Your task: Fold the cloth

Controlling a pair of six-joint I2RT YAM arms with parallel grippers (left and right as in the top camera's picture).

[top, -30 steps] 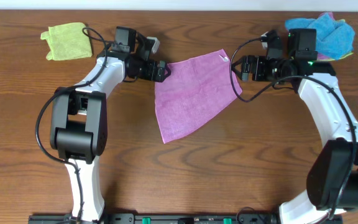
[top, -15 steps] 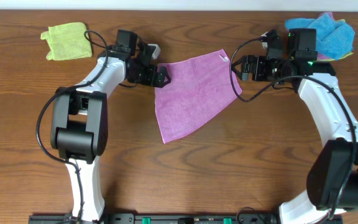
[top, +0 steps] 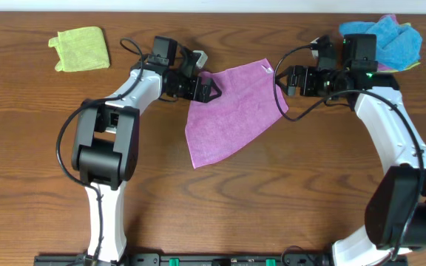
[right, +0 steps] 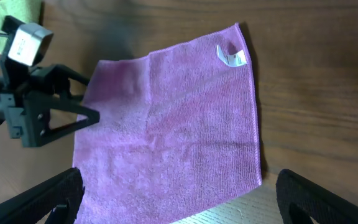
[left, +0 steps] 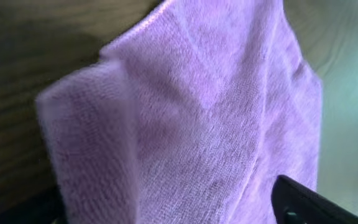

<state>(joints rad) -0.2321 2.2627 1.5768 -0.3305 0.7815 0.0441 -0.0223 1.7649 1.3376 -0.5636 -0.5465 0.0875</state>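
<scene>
A: The cloth [top: 228,111] lies spread, twelve o'clock of the table [top: 309,192] centre.
B: And the grippers?
A: Jaws wide on both: left gripper [top: 211,90] astride its ten o'clock corner, right gripper [top: 285,80] empty beside two o'clock.

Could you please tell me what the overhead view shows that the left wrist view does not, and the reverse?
Only overhead: the lime-green cloth, the blue cloth and the white tag. Only left wrist: the weave up close, and a raised fold at the left of the picture. Both: the mauve cloth.
</scene>
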